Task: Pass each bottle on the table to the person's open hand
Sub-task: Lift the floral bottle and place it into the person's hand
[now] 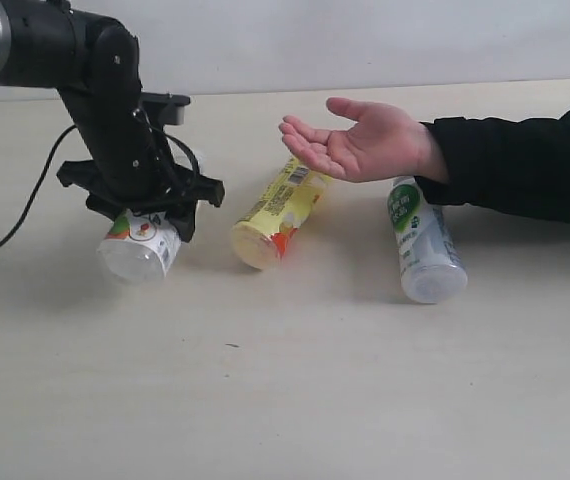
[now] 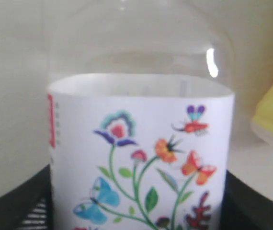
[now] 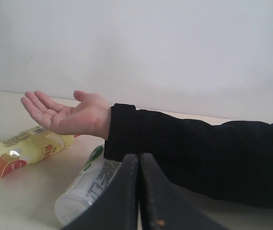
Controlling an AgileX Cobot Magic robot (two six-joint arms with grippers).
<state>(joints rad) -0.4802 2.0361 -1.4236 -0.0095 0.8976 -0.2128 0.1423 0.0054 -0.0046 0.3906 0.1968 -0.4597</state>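
Observation:
My left gripper is shut on the white floral-labelled bottle, which fills the left wrist view between the black fingers. The bottle lies on its side, just at or above the table. The person's open hand hovers palm up at mid-table. The yellow bottle lies under the fingertips. The green-white labelled bottle lies below the wrist. My right gripper is shut, empty, near the black sleeve. No Coca-Cola bottle is in view.
The person's black-sleeved forearm stretches in from the right edge and lies low over the table. A black cable loops from the left arm. A pale wall stands behind the table.

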